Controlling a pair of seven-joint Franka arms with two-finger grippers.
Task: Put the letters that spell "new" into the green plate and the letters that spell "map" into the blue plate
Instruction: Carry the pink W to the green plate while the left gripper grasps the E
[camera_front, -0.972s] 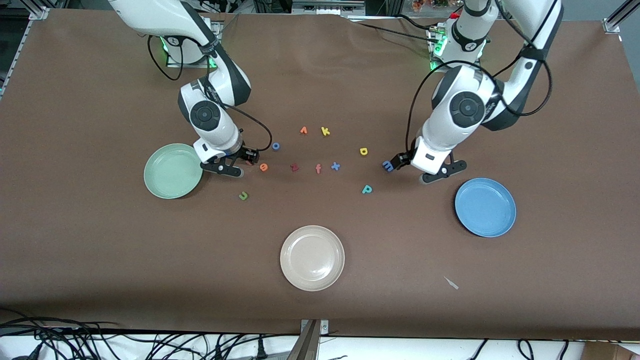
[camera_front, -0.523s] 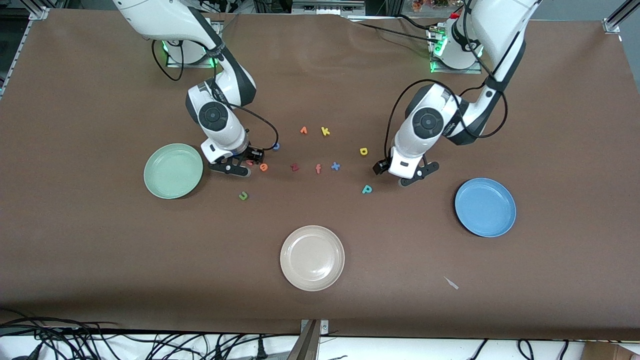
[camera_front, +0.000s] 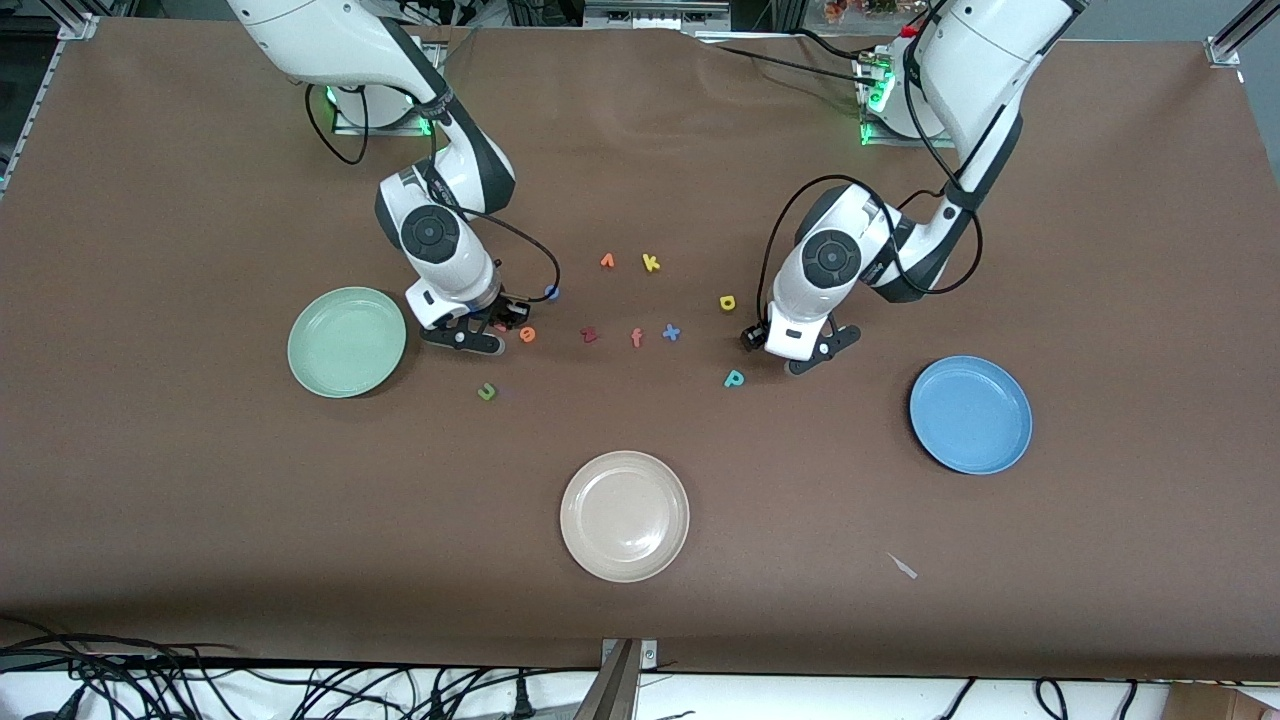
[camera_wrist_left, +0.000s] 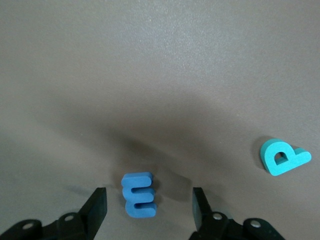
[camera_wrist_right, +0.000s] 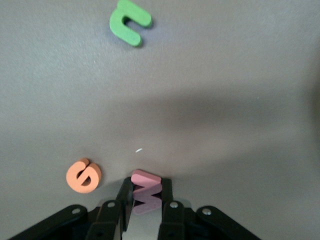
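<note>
- Clamped between the fingers of the right gripper is the small salmon-pink foam w, down on the brown table just beside the round pale mint-green plate; the letter is caught near one end, so it could twist or slip out on the lift.
- The orange rounded foam e is seen just beside those fingers, and it could be nudged away when the gripper rises.
- The green foam n lies apart, nearer the front camera.
- The left gripper is held wide around the small blue foam m, with no contact visible; the m sits nearer one finger, so it could be pushed sideways on closing.
- The teal foam p and the yellow foam a are left on the table, and the round medium-blue plate holds nothing.
</note>
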